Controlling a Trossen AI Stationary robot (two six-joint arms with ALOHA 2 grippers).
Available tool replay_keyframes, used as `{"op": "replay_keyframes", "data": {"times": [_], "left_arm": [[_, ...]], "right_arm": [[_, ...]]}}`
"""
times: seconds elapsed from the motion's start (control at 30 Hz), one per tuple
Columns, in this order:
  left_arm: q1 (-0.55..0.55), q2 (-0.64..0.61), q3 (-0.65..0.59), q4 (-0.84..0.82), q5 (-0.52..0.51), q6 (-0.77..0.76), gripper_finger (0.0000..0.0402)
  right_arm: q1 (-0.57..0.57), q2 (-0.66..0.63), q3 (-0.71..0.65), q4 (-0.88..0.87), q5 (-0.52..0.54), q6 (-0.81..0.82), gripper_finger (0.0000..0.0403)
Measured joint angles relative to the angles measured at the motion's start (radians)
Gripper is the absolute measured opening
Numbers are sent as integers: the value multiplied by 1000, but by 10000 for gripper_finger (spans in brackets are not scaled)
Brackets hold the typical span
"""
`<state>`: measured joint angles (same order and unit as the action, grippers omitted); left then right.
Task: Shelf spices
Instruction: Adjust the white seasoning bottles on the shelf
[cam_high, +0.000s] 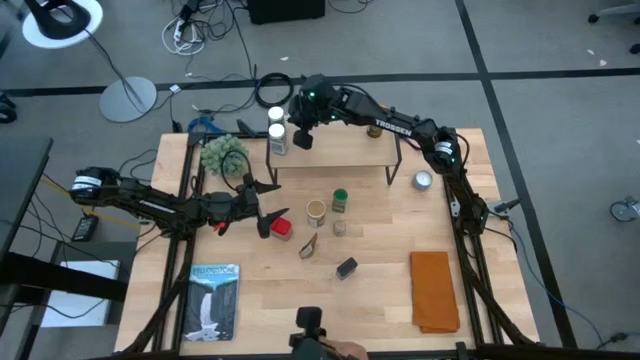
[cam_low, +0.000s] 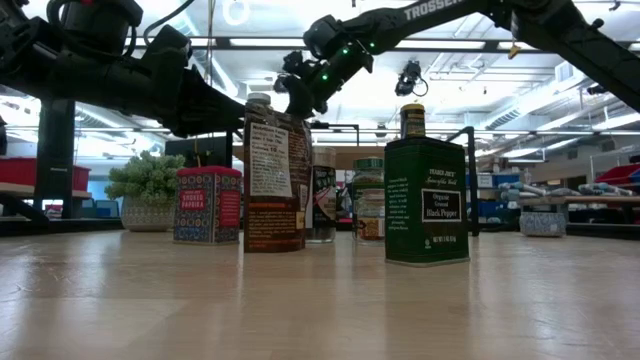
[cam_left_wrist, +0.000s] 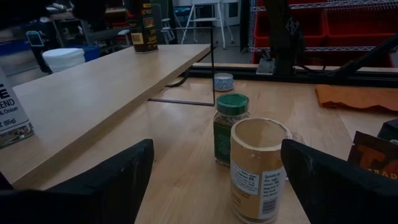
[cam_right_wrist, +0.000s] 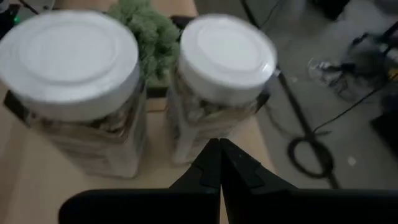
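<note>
Beyond tabletop (cam_low: 320, 300), shelf (cam_low: 340, 157) half hidden behind jars.

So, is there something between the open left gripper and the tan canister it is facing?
Nothing visible. In the left wrist view the tan canister stands on bare tabletop straight ahead of the open left gripper. The green-capped jar stands just behind it, close, so it may get nudged on closing.

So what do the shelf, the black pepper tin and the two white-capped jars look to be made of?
The shelf: pale wood board, matte, faint grain, on thin black metal legs. The black pepper tin: seemingly painted metal, dark green with a slight sheen. The two white-capped jars: clear glass or plastic, contents showing, with smooth white caps, probably plastic.
</note>
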<state>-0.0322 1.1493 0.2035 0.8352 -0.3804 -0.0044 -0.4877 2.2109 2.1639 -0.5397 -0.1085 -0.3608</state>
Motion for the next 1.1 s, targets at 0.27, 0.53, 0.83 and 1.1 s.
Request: {"op": "replay_keyframes", "data": {"times": [0.27, 0.53, 0.83, 1.1], "left_arm": [[0, 0, 0, 0, 0, 0, 357], [0, 0, 0, 0, 0, 0, 357], [0, 0, 0, 0, 0, 0, 357], [0, 0, 0, 0, 0, 0, 357]], "right_arm": [[1, -2, 0, 54, -142, 9, 0], [-1, -2, 0, -3, -57, 18, 0], [2, -9, 0, -214, 14, 74, 0], [51, -9, 0, -191, -150, 64, 0]]}}
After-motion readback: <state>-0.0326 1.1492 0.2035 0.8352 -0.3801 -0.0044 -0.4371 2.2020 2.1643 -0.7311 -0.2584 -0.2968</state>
